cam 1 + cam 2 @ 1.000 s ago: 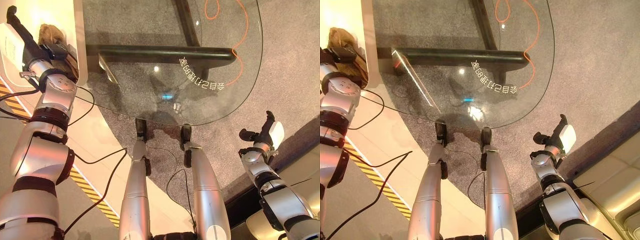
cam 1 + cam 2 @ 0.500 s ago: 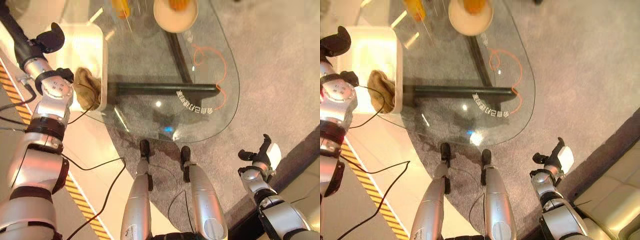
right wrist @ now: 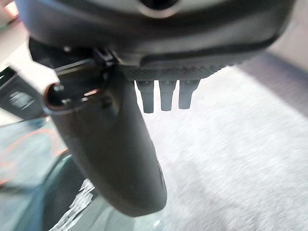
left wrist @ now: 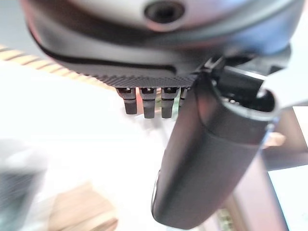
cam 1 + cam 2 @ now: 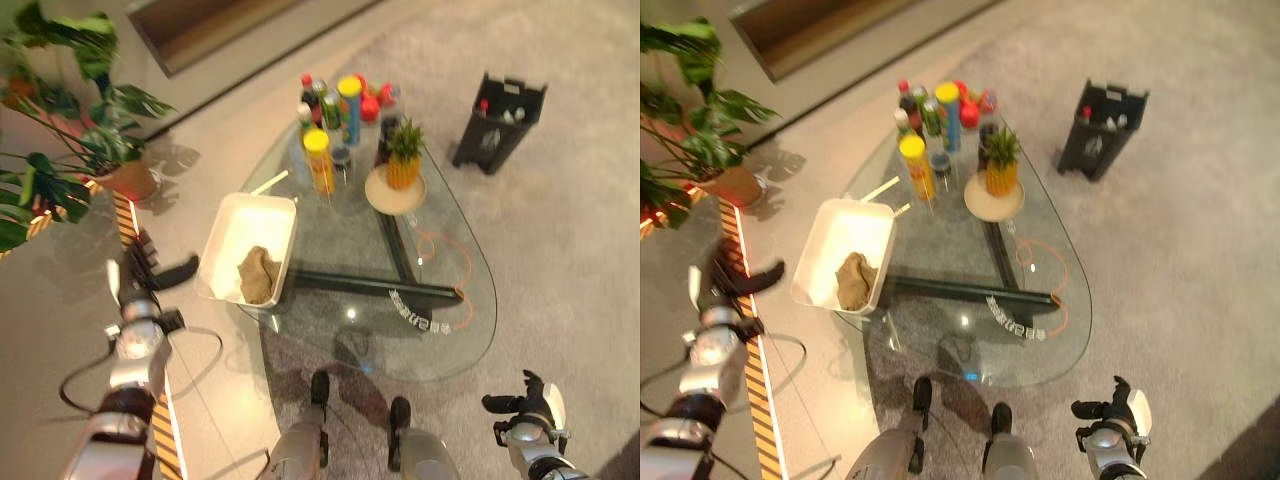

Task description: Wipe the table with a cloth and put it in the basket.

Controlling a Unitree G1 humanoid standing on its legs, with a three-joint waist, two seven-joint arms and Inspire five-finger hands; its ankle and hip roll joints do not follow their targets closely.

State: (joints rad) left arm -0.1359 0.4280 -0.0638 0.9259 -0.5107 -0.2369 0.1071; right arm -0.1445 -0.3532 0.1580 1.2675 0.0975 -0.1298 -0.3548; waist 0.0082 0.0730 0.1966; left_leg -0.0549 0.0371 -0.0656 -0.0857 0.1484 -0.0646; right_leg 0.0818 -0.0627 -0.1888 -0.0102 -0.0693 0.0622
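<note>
A crumpled brown cloth (image 5: 258,275) lies inside the white basket (image 5: 250,222), which stands on the left end of the glass table (image 5: 440,330). My left hand (image 5: 150,270) hangs over the floor to the left of the basket, apart from it, open and holding nothing. Its straight thumb (image 4: 207,159) shows in the left wrist view. My right hand (image 5: 525,405) is low on the right, over the carpet past the table's near edge. It is open and empty, with the thumb (image 3: 115,149) held out straight.
Several bottles (image 5: 325,110) and a pineapple on a plate (image 5: 402,165) stand at the table's far end. A black bin (image 5: 497,120) sits on the carpet at far right. A potted plant (image 5: 70,120) stands far left, by striped floor tape (image 5: 125,215).
The camera has pulled back, so the whole table now shows. My left hand has come away from the basket to its left side. The cloth stays in the basket.
</note>
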